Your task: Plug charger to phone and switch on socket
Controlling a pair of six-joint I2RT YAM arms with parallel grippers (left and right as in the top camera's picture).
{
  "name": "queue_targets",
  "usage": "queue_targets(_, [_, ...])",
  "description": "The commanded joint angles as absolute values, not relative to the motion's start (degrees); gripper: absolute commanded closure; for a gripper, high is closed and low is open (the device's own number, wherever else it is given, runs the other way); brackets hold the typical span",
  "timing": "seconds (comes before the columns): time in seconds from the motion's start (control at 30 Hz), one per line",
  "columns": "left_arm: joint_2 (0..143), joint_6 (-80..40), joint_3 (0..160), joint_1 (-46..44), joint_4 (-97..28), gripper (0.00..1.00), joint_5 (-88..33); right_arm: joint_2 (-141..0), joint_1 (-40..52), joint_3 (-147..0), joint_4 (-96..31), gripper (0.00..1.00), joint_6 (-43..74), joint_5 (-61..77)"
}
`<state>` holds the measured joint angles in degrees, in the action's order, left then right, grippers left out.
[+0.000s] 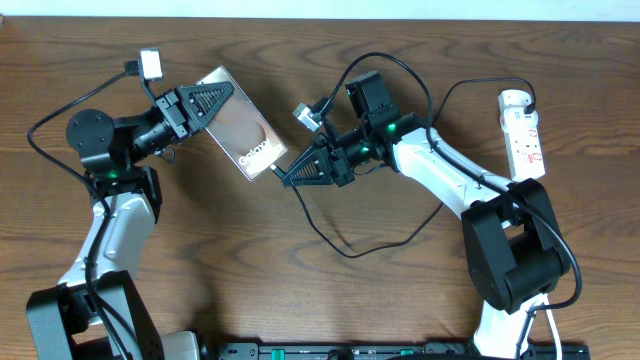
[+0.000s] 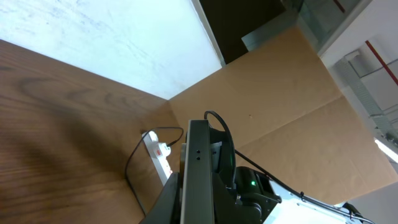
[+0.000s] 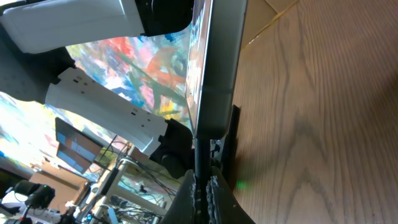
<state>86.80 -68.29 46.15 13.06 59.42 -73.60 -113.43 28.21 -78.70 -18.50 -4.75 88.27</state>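
The phone (image 1: 243, 133) is held tilted above the table, "Galaxy" face up, with my left gripper (image 1: 215, 102) shut on its far end. It shows edge-on in the left wrist view (image 2: 198, 155) and the right wrist view (image 3: 214, 68). My right gripper (image 1: 288, 177) is shut on the connector end of the charger (image 1: 345, 250), right at the phone's near edge; the fingers (image 3: 202, 193) pinch it (image 3: 200, 158). I cannot tell whether the connector is seated. The black cable loops over the table toward the socket (image 1: 522, 130), a white strip at the far right, also seen in the left wrist view (image 2: 158, 154).
The socket's white cord (image 1: 545, 320) trails down the right side past the right arm's base. The charger cable's loop lies in the middle of the wooden table (image 1: 400, 300). The left arm's base (image 1: 95, 135) stands at the far left.
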Motion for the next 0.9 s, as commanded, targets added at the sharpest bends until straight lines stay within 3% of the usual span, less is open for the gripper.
queue_targets(0.0, [86.2, -67.9, 46.0, 12.8, 60.1, 0.93, -75.4, -113.7, 27.8, -79.1, -18.2, 0.99, -4.3, 89.5])
queue_targets(0.87, [86.2, -66.2, 46.0, 10.8, 60.1, 0.93, -75.4, -113.7, 27.8, -79.1, -17.9, 0.99, -3.9, 89.5])
